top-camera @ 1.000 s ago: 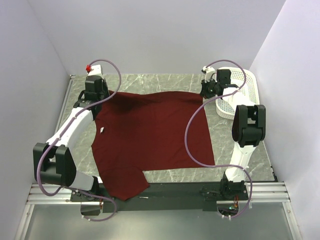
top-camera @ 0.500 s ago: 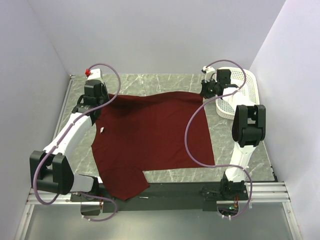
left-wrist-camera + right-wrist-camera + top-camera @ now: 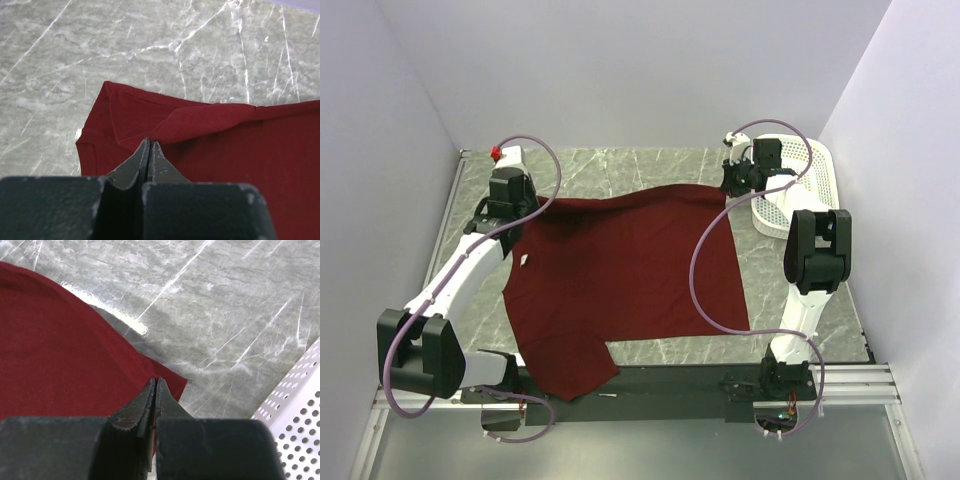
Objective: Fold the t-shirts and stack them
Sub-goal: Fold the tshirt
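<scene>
One dark red t-shirt (image 3: 620, 280) lies spread on the marble table (image 3: 620, 165), and one sleeve hangs over the near edge. A small white tag (image 3: 524, 260) shows at its left side. My left gripper (image 3: 520, 213) is at the shirt's far left corner, shut on a raised fold of the cloth (image 3: 149, 142) beside a sleeve (image 3: 97, 137). At the far right corner, my right gripper (image 3: 728, 190) pinches the shirt's corner (image 3: 155, 381); red cloth shows between its closed jaws. That corner is lifted slightly off the marble (image 3: 225, 315).
A white perforated basket (image 3: 810, 185) stands at the back right, close to the right gripper; its wall (image 3: 300, 410) shows in the right wrist view. Grey walls close in the table on three sides. A black rail (image 3: 670, 380) runs along the near edge.
My left gripper has drawn back toward the near side, taking the shirt's far left edge with it. The left elbow swung down and outward. The right arm has not moved.
</scene>
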